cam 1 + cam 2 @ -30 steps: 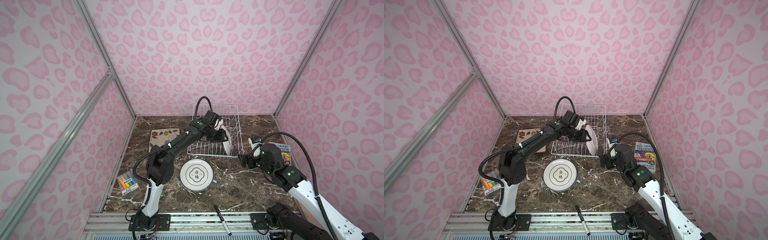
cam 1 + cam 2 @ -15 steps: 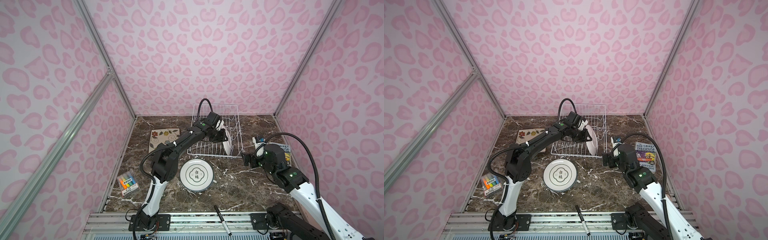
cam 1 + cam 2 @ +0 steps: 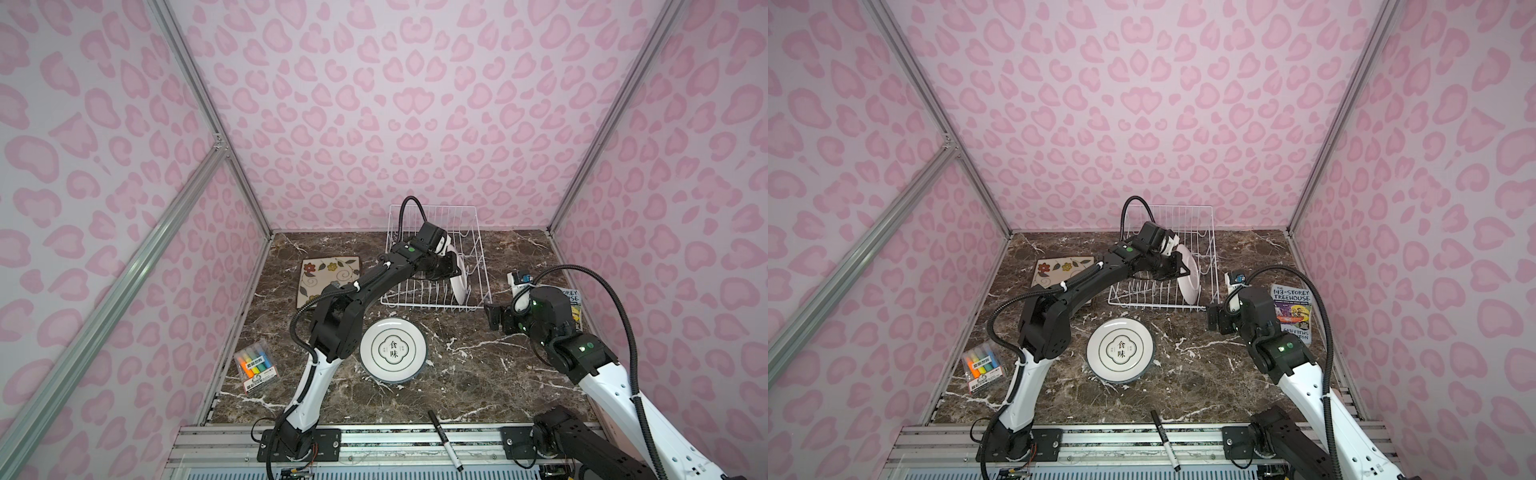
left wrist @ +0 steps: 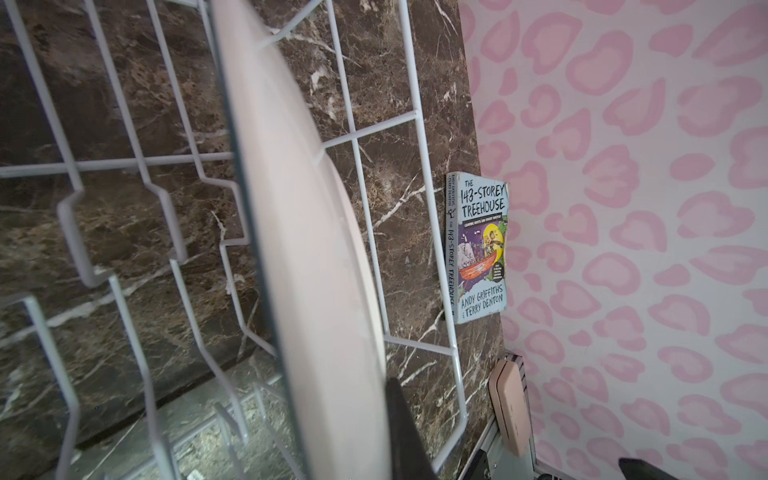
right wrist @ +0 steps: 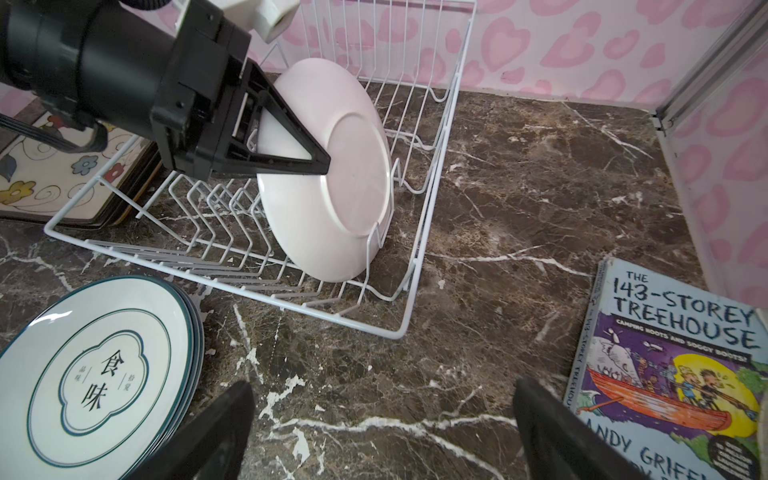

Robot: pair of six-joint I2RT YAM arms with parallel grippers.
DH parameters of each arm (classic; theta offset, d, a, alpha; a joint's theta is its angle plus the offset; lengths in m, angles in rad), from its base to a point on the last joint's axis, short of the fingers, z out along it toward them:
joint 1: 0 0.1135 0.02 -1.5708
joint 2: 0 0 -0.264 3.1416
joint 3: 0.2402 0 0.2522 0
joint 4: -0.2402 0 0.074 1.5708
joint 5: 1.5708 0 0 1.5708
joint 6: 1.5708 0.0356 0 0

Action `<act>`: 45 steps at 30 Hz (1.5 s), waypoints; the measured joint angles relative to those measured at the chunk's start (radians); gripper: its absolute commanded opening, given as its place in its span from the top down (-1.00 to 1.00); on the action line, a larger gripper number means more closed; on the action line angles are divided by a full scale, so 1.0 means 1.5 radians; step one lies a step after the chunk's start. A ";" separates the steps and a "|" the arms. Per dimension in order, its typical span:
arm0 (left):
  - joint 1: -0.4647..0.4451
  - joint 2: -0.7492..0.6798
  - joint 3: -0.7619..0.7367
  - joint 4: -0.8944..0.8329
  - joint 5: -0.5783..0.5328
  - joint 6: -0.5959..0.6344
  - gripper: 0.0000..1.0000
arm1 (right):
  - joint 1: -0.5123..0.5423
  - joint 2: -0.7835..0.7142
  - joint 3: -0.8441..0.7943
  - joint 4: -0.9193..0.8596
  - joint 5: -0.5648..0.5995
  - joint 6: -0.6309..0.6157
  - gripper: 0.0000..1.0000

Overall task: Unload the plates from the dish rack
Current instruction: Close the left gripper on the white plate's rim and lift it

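Observation:
A round white plate (image 3: 458, 283) (image 3: 1188, 283) (image 5: 345, 195) stands on edge between the tines at the right end of the white wire dish rack (image 3: 432, 306) (image 3: 1163, 307) (image 5: 399, 332). My left gripper (image 3: 451, 266) (image 3: 1181, 268) (image 5: 316, 162) is shut on its upper rim. In the left wrist view one black finger (image 4: 405, 432) presses the plate's back (image 4: 307, 249). More plates lie on the table: round ones with Chinese characters (image 3: 393, 350) (image 5: 99, 374) and square flowered ones (image 3: 328, 278) (image 5: 62, 174). My right gripper (image 3: 494, 318) (image 3: 1213, 320) (image 5: 382, 415) hangs open over bare marble, right of the rack.
A paperback book (image 3: 575, 307) (image 5: 673, 365) lies by the right wall. A pack of highlighters (image 3: 255, 365) sits near the left wall and a black marker pen (image 3: 445, 439) at the front edge. Pink patterned walls close in on three sides.
The left gripper has edged right onto the standing plate and its jaws have closed on the rim. The right arm has hardly moved.

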 measured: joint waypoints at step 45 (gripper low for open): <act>-0.001 -0.112 0.027 -0.060 -0.009 0.007 0.93 | -0.023 -0.014 -0.012 0.035 -0.015 0.000 -0.97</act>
